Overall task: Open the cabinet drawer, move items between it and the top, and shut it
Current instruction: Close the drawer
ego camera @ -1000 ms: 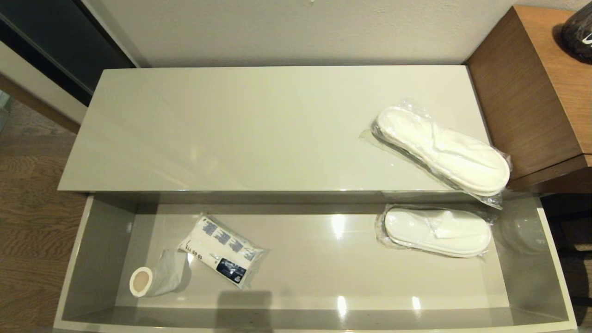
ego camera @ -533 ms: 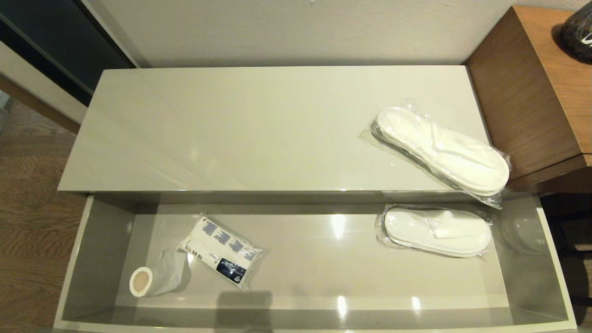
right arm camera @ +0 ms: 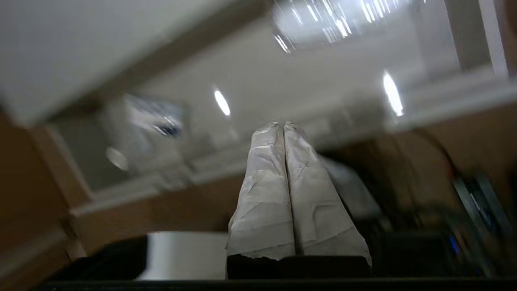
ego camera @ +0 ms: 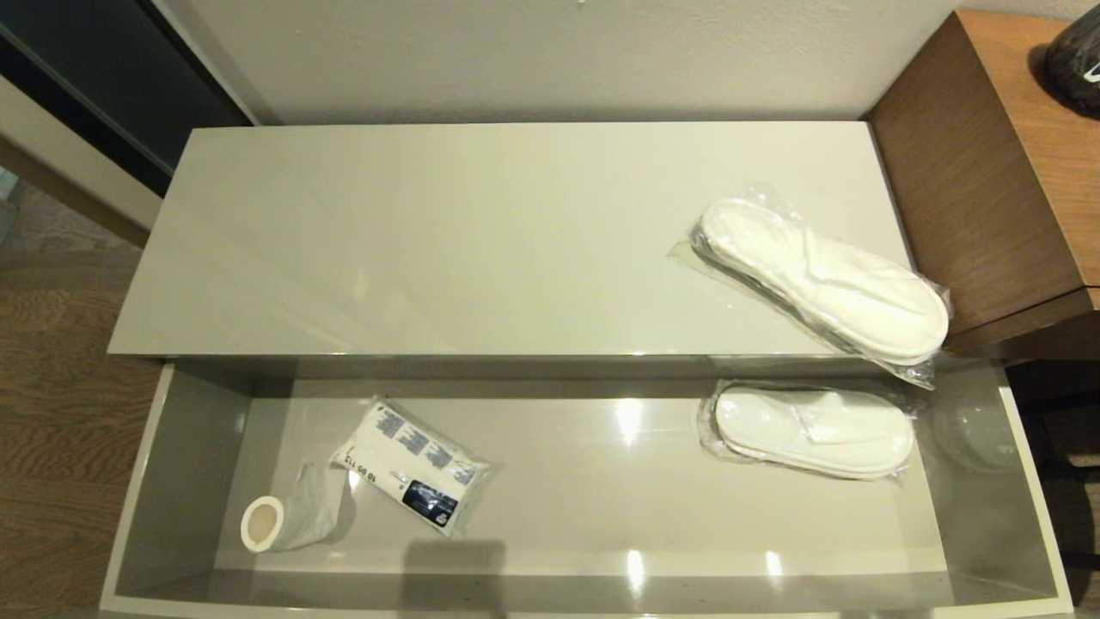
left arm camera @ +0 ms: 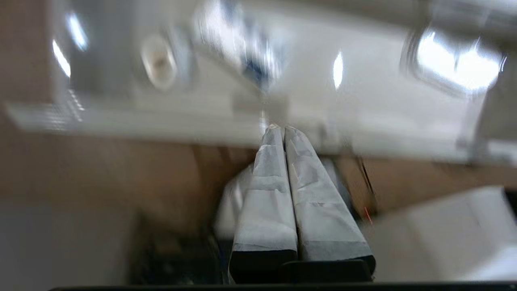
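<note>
Glossy beige cabinet top (ego camera: 430,241) spans the head view, with one bagged slipper pair (ego camera: 823,279) lying at its 4 o'clock corner. Below it, the drawer (ego camera: 172,447) stands fully open: a second slipper pack (ego camera: 812,430) sits at 3 o'clock, a printed white bundle (ego camera: 412,468) and a paper roll (ego camera: 275,517) at 8 o'clock. Left gripper (left arm camera: 282,131) and right gripper (right arm camera: 281,126), seen only in their wrist views, have fingers pressed together, holding nothing, outside the drawer front.

wall (ego camera: 550,52): white | floor (ego camera: 51,413): wood | brown wooden unit (ego camera: 988,172): right
</note>
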